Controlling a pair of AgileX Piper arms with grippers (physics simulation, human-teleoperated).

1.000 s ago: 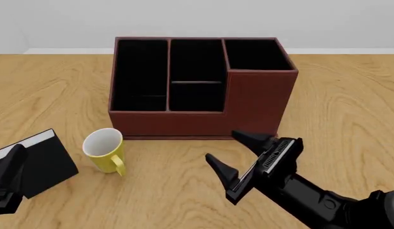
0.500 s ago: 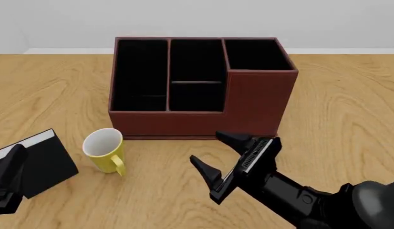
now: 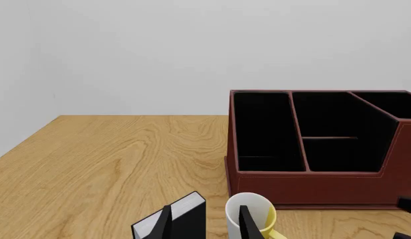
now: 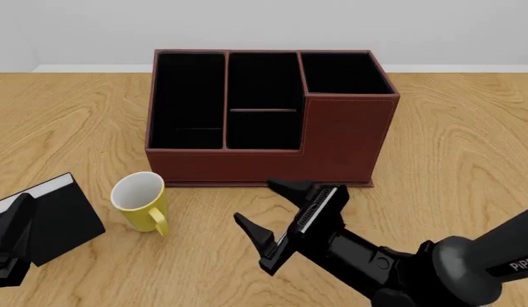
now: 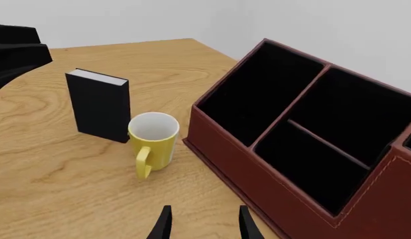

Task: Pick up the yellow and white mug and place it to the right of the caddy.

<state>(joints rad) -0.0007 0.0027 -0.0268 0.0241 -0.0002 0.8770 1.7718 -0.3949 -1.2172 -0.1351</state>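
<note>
Left wrist view: the yellow and white mug [image 3: 249, 219] stands upright on the worktop [image 3: 112, 164], just in front of the caddy [image 3: 312, 186] and just beside one black book [image 3: 175, 224]. The left hand [image 3: 205, 224] shows two fingertips set apart, nothing between them.

Front view: the right hand [image 4: 277, 214] has travelled to the left over the last second, from the caddy's [image 4: 332, 137] taller right end toward the mug [image 4: 143, 203]. Its jaws are wide and empty. The left hand [image 4: 8, 246] rests at the near left corner, as before; here I cannot tell how open it is.

Meaning for the task: I judge this is the approach; the mug is not yet grasped, and the spot right of the caddy waits.

Right wrist view: the mug [image 5: 152, 142] is well ahead of the right hand [image 5: 204, 224], handle turned toward this camera, the book [image 5: 99, 107] just behind it.

Count: one mug, one caddy with four compartments, one book, two hands.
</note>
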